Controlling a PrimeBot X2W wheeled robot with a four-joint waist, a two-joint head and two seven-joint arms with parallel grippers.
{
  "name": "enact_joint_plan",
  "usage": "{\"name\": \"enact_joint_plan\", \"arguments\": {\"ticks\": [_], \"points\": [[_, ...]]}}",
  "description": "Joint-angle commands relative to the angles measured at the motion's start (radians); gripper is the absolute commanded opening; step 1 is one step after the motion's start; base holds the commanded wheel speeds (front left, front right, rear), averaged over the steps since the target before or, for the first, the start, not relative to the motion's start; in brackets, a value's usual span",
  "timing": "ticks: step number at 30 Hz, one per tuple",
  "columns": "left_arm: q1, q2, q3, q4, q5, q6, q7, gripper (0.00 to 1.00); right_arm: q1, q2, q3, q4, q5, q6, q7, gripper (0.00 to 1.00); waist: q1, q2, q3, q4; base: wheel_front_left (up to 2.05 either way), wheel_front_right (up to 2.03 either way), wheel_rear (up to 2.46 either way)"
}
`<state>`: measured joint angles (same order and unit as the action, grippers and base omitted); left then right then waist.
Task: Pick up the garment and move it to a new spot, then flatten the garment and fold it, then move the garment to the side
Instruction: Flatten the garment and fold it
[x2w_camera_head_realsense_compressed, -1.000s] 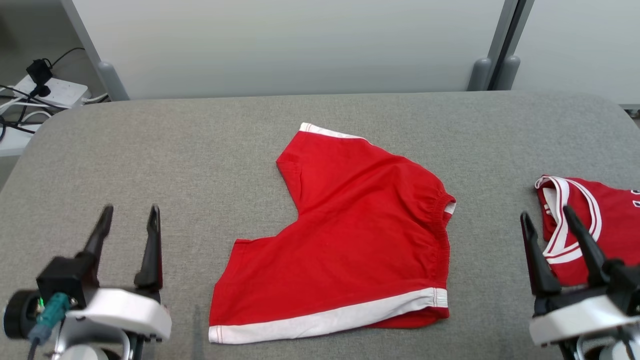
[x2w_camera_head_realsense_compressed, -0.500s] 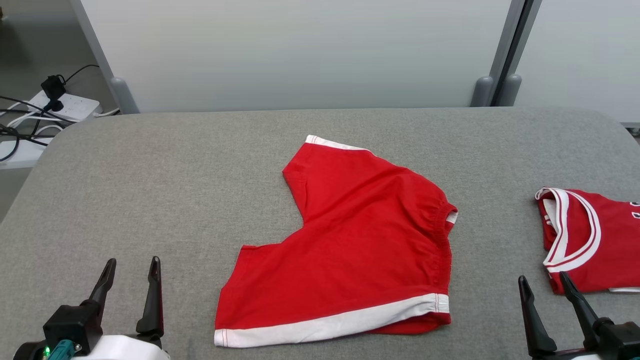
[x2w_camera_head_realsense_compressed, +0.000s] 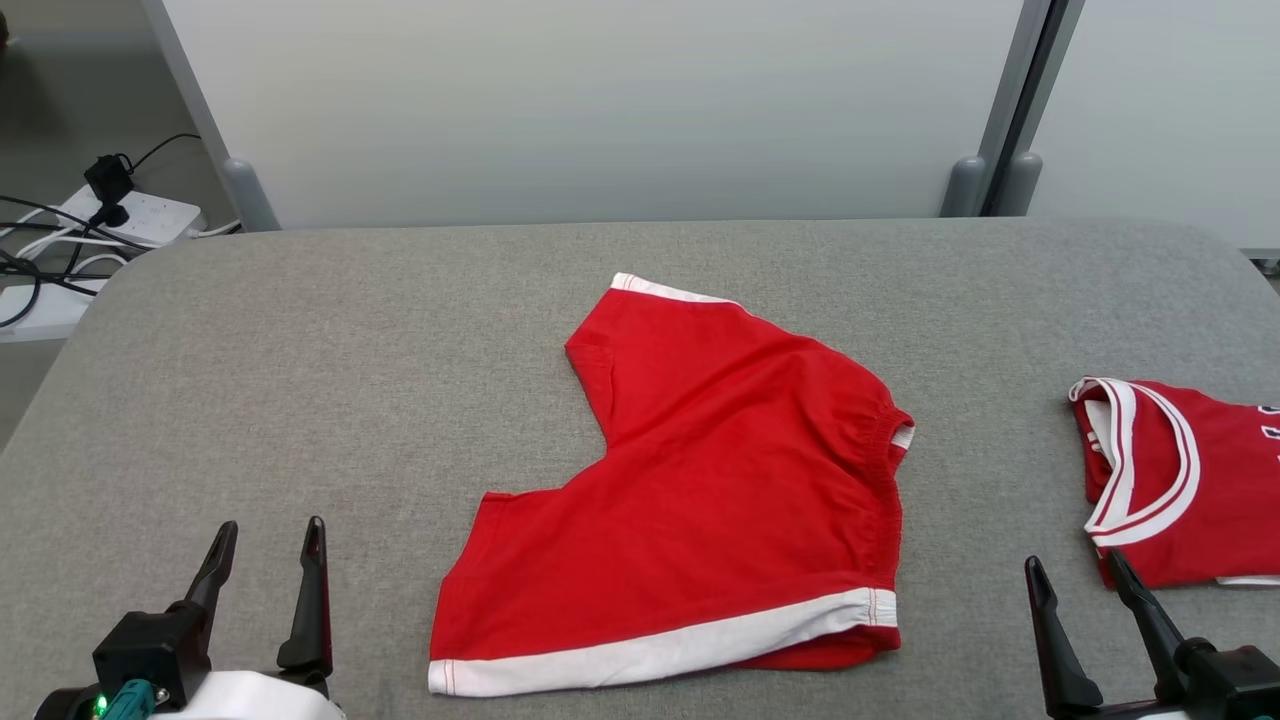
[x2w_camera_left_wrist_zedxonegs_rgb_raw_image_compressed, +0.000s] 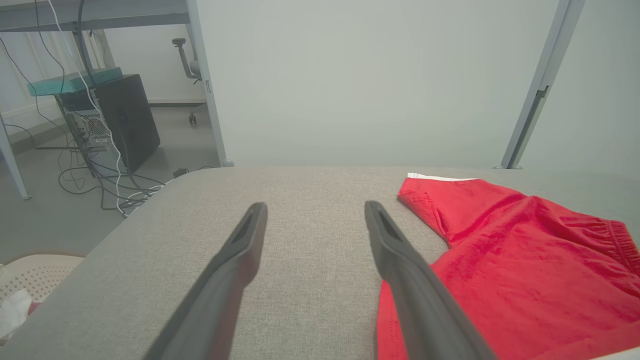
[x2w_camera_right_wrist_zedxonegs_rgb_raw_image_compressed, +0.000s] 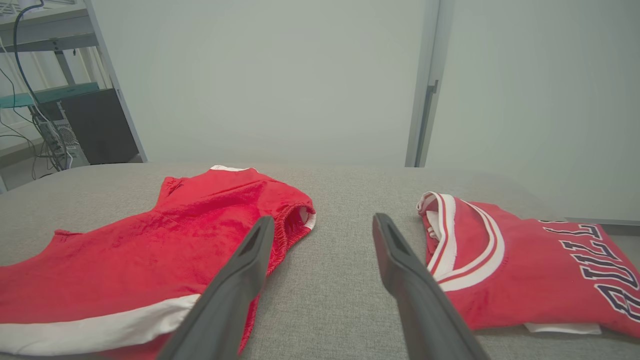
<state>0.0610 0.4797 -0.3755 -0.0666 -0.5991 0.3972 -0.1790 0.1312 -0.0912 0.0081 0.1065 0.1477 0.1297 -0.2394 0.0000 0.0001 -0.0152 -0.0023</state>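
The garment (x2w_camera_head_realsense_compressed: 700, 500) is a pair of red shorts with white trim, lying spread on the middle of the grey padded table (x2w_camera_head_realsense_compressed: 350, 350); its elastic waistband faces right. It also shows in the left wrist view as red cloth (x2w_camera_left_wrist_zedxonegs_rgb_raw_image_compressed: 525, 260) and in the right wrist view (x2w_camera_right_wrist_zedxonegs_rgb_raw_image_compressed: 150, 250). My left gripper (x2w_camera_head_realsense_compressed: 272, 528) hovers open at the near left, left of the shorts' white hem, nothing between its fingers (x2w_camera_left_wrist_zedxonegs_rgb_raw_image_compressed: 316, 206). My right gripper (x2w_camera_head_realsense_compressed: 1073, 563) stands open at the near right, over bare table between the shorts and a jersey (x2w_camera_right_wrist_zedxonegs_rgb_raw_image_compressed: 324, 219).
A red jersey (x2w_camera_head_realsense_compressed: 1180, 480) with white neck trim and dark lettering (x2w_camera_right_wrist_zedxonegs_rgb_raw_image_compressed: 525, 270) lies at the table's right edge. Pale partition panels (x2w_camera_head_realsense_compressed: 600, 100) stand behind the table. A power strip with cables (x2w_camera_head_realsense_compressed: 120, 210) sits off the far left corner.
The head camera has tilted up a little, shifting the whole picture down. Both grippers have drawn back toward the near edge, still open. The shorts and the jersey lie as before.
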Motion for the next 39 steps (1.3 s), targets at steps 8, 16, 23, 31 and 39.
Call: {"name": "enact_joint_plan", "arguments": {"ticks": [8,16,23,31,39], "points": [[-0.031,0.026,0.030,-0.028,0.002,0.012,0.012,1.00,-0.046,-0.013,0.036,-0.021,0.014,0.001,-0.017,1.00,0.0000,-0.0001,0.003,-0.006,0.00,0.00,0.00],[-0.050,-0.001,-0.060,-0.012,-0.089,-0.067,0.181,1.00,-0.075,-0.023,0.109,-0.008,0.090,0.001,0.053,1.00,0.0000,-0.0001,0.044,0.005,0.00,0.00,0.00],[-0.074,-0.001,-0.099,0.004,-0.152,-0.126,0.283,1.00,-0.077,-0.092,0.208,-0.043,0.181,0.001,0.173,1.00,0.0000,-0.0001,0.120,0.016,0.00,0.00,0.00],[-0.125,-0.018,-0.123,0.075,-0.178,-0.188,0.302,1.00,-0.100,-0.138,0.288,-0.089,0.252,0.001,0.235,1.00,0.0000,-0.0001,0.191,0.023,0.00,0.00,0.00],[-0.150,-0.038,-0.134,0.158,-0.221,-0.242,0.318,1.00,-0.131,-0.146,0.334,-0.061,0.295,0.001,0.236,1.00,0.0000,-0.0001,0.215,0.022,0.00,0.00,0.00]]}}
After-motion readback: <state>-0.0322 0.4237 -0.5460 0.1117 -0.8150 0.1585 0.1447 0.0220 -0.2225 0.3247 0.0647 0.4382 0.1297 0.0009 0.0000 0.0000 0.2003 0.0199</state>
